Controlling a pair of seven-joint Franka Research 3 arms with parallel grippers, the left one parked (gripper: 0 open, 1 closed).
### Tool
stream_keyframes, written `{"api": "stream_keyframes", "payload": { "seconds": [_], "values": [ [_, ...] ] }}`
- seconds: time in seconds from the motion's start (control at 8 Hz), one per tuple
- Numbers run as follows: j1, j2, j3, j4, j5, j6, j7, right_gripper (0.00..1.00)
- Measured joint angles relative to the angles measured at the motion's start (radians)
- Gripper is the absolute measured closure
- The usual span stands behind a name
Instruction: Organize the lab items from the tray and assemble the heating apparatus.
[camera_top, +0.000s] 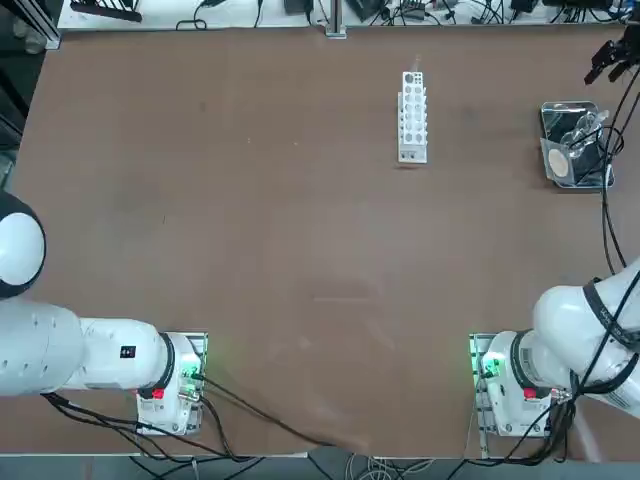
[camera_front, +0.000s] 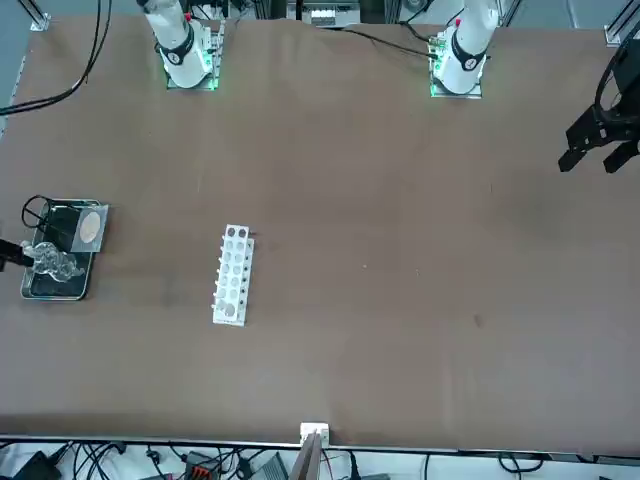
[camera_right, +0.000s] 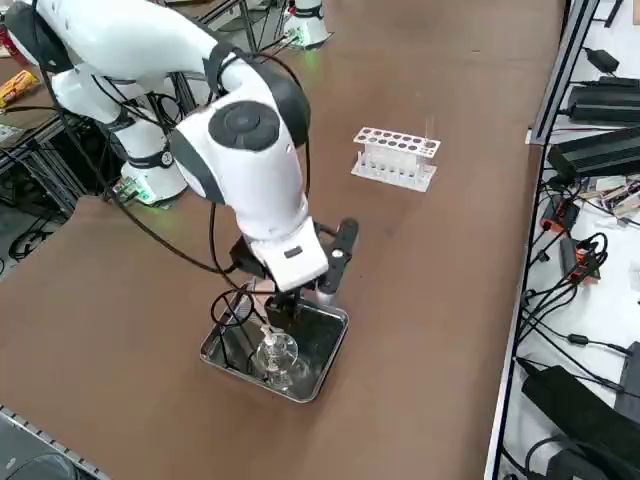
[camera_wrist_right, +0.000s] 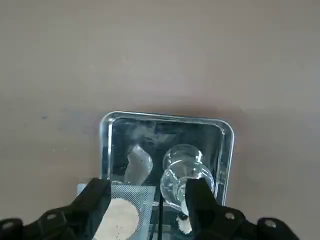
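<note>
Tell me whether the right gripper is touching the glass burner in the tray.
Cannot tell. In the right wrist view the right gripper sits open over the tray, one finger overlapping the glass burner; no view plainly shows contact or a gap.

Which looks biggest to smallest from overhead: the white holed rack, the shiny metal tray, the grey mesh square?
1. Shiny metal tray, the largest footprint.
2. White holed rack, longer but narrower; close to the tray, so unsure.
3. Grey mesh square with tan centre, smallest, lying in the tray.
</note>
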Motion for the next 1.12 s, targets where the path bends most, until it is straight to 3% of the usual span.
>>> {"api": "stream_keyframes", "payload": {
  "seconds": [0.38, 1.12],
  "values": [
    [-0.001, 0.040, -0.034, 0.003, -0.001, 0.012, 0.027, 0.07],
    [-0.020, 0.064, -0.055, -0.008, -0.072, 0.010, 0.017, 0.09]
  ]
}}
